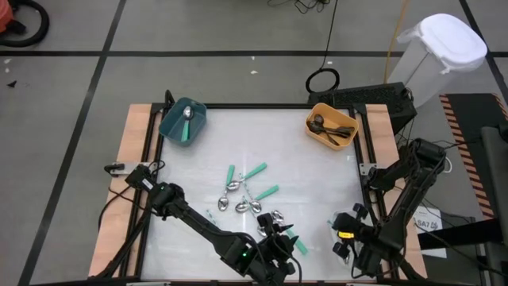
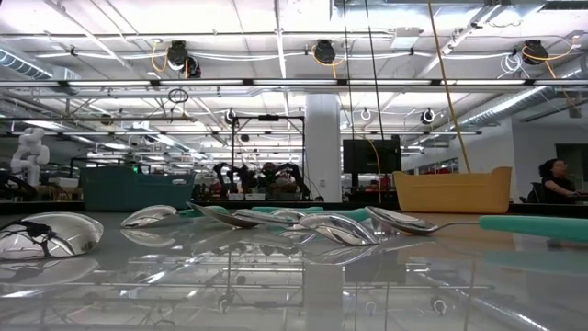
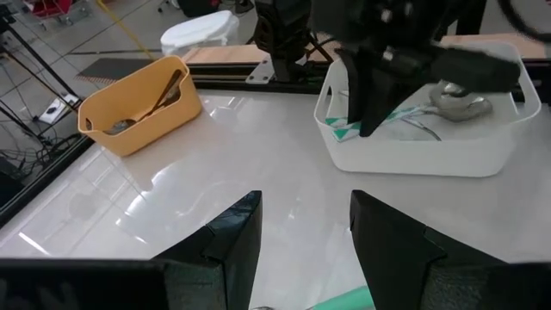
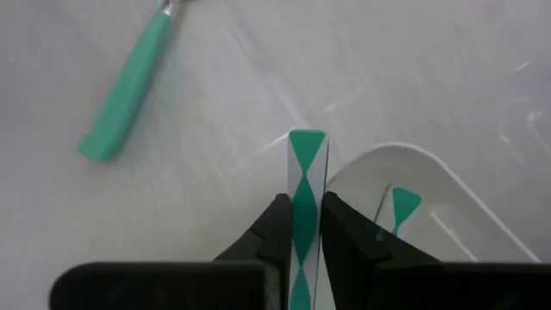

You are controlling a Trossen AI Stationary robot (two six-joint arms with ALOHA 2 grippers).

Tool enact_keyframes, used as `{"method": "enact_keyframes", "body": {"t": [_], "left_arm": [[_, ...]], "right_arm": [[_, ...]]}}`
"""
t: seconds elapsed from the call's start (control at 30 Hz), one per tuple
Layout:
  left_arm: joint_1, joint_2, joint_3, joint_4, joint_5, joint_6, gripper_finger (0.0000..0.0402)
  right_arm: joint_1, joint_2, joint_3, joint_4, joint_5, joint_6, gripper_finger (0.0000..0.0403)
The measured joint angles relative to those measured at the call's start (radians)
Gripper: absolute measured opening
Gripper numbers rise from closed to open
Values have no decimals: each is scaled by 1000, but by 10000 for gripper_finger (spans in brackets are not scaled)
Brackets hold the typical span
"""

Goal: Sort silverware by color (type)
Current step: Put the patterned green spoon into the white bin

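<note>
Gripping a flat white utensil w/ teal triangle pattern (image 4: 306, 202): right gripper (image 4: 299, 226), jaws nearly closed, pinching it from both sides, strip standing out past the fingertips. It sits at the rim of a white bin (image 4: 405, 172), where another patterned piece (image 4: 403, 207) lies inside. Loose teal-handled utensil (image 4: 125, 90) on the table nearby, not touching.

White bin (image 3: 430, 155) seen from left wrist: holds a shiny spoon (image 3: 461, 103) + patterned pieces; right arm hangs over it. In high view the bin is hidden under the right gripper (image 1: 343, 238), near the table's front right.

Rest of silverware: cluster mid-table, silver spoons (image 1: 238, 205) mixed w/ teal-handled pieces (image 1: 255, 171), some touching. Low view shows the silver spoons (image 2: 335, 228) lying flat, one spoon bowl (image 2: 46, 234) close to cam at left, teal handle (image 2: 533, 225) at right.

Teal bin (image 1: 182, 121), back left: one spoon w/ teal handle inside. Orange bin (image 1: 332, 125), back right: dark utensils inside.

Left gripper (image 3: 297, 232): jaws apart, partly open, nothing between them, high over the table (image 1: 317, 183) at front center, by the cluster's near edge.
</note>
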State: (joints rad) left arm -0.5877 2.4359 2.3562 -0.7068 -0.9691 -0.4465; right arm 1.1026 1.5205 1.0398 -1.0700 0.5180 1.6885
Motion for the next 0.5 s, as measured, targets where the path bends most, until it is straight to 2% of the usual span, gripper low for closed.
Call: {"method": "enact_keyframes", "body": {"t": [0.17,0.3,0.5], "left_arm": [[0,0,0,0,2,0,177],[0,0,0,-2,4,0,177],[0,0,0,-3,4,1,177]], "right_arm": [[30,-8,85,-130,-2,58,38],[63,-9,125,-229,-76,181,38],[116,-2,126,-302,-73,388,39]]}}
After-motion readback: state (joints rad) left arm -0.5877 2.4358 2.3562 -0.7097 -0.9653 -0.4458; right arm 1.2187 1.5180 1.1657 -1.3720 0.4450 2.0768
